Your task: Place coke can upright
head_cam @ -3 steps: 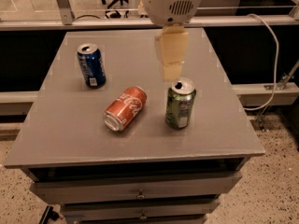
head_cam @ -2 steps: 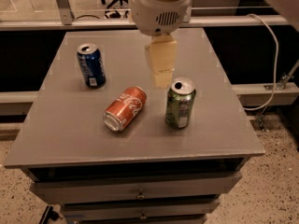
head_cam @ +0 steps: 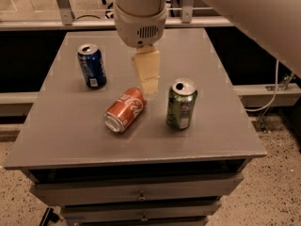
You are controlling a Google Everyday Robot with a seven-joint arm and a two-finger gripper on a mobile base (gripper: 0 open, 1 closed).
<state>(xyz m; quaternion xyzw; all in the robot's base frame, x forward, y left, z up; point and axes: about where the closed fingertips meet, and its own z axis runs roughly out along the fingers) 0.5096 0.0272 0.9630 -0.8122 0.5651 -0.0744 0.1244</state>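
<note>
- We count three cans: one coke can (head_cam: 125, 110) lying mid-worktop (head_cam: 211, 79), one blue can (head_cam: 91, 65) and one green can (head_cam: 181, 104) upright.
- One pincer (head_cam: 149, 85) hangs just beyond the coke can; we cannot tell its state.

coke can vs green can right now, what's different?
Pose: the coke can lies on its side, silver end facing front-left; the green can stands upright. Colour: the coke can is red-orange with white script, the green can green. The gripper hangs by the coke can's far end, left of the green can. Shared: similar size, both on the table.
</note>
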